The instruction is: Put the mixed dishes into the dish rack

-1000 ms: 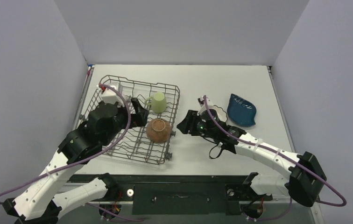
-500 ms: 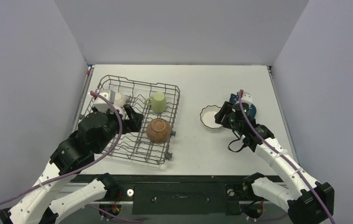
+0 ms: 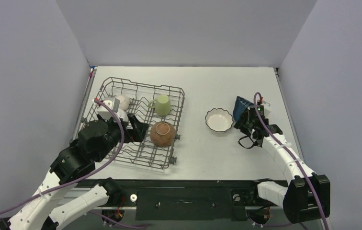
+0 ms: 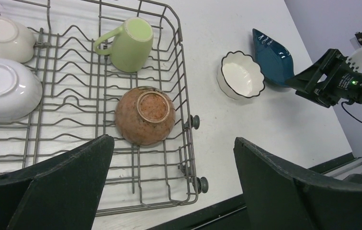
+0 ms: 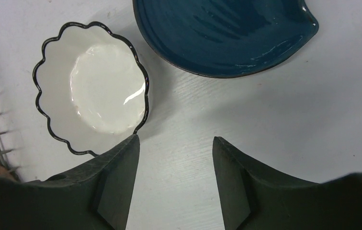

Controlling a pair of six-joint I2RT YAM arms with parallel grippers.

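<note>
A grey wire dish rack (image 3: 141, 149) with upright tines sat at the left of a white table (image 3: 208, 153). Inside it lay a tilted light green mug (image 3: 161, 104), an upturned speckled brown bowl (image 3: 163, 133), a plain white bowl (image 4: 4, 88) and a small pale dish (image 4: 4, 36). To the right of the rack, on the table, a glossy white scalloped bowl (image 3: 219, 120) with a dark rim stood just beside a ribbed dark blue dish (image 5: 227, 33). From above, the right arm partly hid the blue dish. The left gripper (image 4: 173, 143) hung over the rack, its jaws wide and empty. The right gripper (image 5: 175, 143) hovered near both loose dishes, jaws parted and holding nothing.
</note>
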